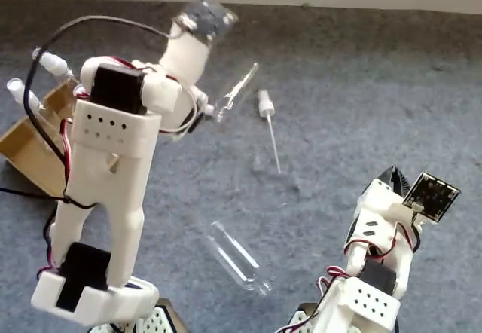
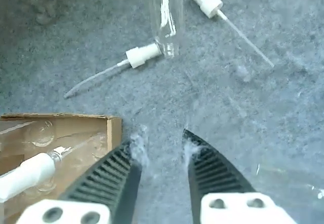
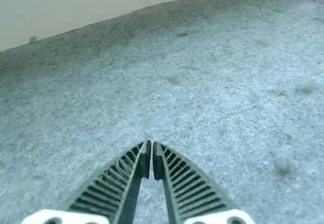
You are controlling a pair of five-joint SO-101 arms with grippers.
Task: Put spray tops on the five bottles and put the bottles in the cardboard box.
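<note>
My left gripper [image 2: 159, 140] is open and empty above the grey carpet, just beside a corner of the cardboard box [image 2: 114, 127]. Capped bottles [image 2: 30, 171] lie inside the box. Farther out, a clear bottle [image 2: 164, 16] lies with a loose spray top [image 2: 142, 56] at its mouth, and a second spray top [image 2: 207, 2] lies beside it. In the high view that bottle [image 1: 233, 92] and a spray top [image 1: 265, 105] lie at centre, and another bare bottle [image 1: 237, 254] lies nearer the front. My right gripper [image 3: 151, 145] is shut over bare carpet, at the front right [image 1: 392, 176].
The cardboard box [image 1: 26, 148] sits at the left edge, with two capped bottle tops [image 1: 53, 62] sticking out. The left arm's body [image 1: 113, 167] stands over the left side of the carpet. A pale wall runs along the far edge.
</note>
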